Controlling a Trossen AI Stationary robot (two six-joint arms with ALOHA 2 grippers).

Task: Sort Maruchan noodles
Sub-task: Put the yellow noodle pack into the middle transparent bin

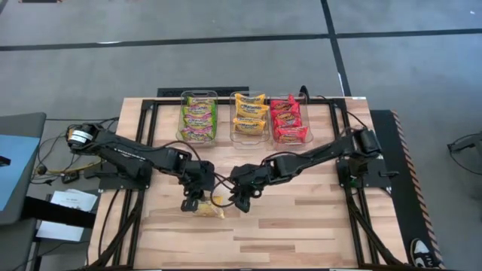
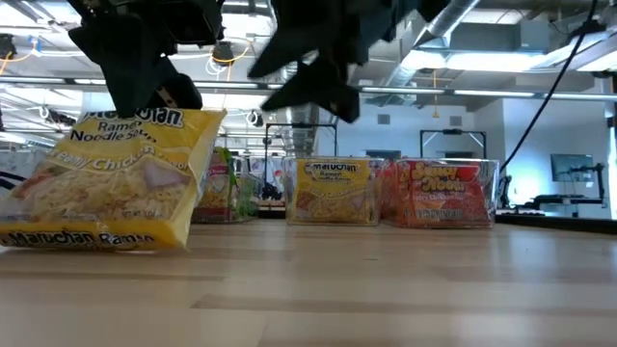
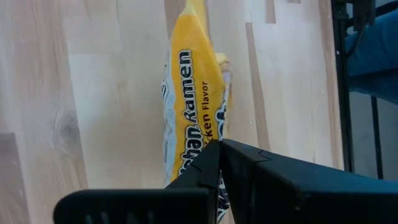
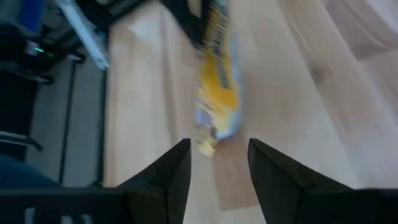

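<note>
Yellow packet [image 4: 217, 93] motion-blurred

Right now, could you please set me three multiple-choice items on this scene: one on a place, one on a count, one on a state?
1. Where is the yellow packet?
A. in the middle bin
B. in the left gripper, near side
C. on the floor

2. How many bins hold packets?
A. two
B. three
C. five

3. The right gripper is:
A. open
B. shut on the packet
C. out of view

Answers:
1 B, it is before both arms, gripped by the left gripper.
2 B: green bin, yellow bin, red bin.
3 A, a gap shows between its fingers.
</note>
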